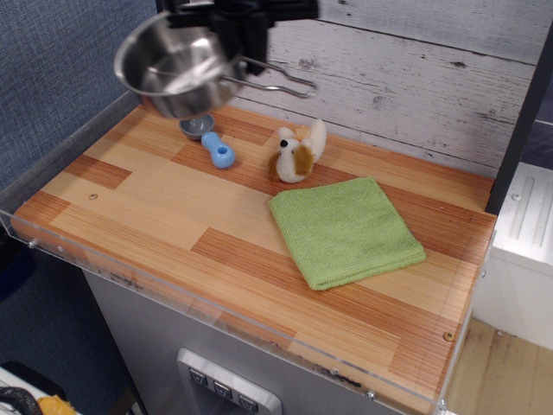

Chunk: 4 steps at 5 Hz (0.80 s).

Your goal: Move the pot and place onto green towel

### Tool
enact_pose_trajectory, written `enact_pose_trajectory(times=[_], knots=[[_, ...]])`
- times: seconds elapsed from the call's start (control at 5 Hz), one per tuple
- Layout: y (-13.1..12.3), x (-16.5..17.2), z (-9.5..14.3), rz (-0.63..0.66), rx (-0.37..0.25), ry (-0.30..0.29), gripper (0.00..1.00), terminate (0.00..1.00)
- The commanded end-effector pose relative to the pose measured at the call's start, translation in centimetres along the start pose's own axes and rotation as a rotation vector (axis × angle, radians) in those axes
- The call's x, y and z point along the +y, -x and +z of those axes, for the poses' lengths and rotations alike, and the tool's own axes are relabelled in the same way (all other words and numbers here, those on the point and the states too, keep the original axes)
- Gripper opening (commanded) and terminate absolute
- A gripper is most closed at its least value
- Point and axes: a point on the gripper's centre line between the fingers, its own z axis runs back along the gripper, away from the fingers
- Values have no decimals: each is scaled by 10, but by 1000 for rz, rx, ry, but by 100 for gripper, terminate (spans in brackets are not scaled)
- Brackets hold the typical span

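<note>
Looking at the top of the frame, we see the black gripper (244, 19) clamped on the rim of the pot (177, 65), holding it in the air at the upper left, tilted, its wire handle pointing right against the plank wall (415, 69). Just below the pot, we find a small grey-and-blue scoop (211, 143) lying on the worktop (138, 207). Right of it stands a small plush toy (298, 153). Lower right of the toy, the green towel (344, 230) lies flat, well apart from the pot.
</note>
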Motion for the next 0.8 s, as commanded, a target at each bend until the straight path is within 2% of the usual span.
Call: enact_pose_trajectory(times=[0.0, 0.2, 0.6], knots=[[31, -49, 2, -115, -3, 83, 0, 0], [46, -66, -16, -201, 32, 63, 0, 0], [60, -87, -53, -287, 73, 36, 0, 0]])
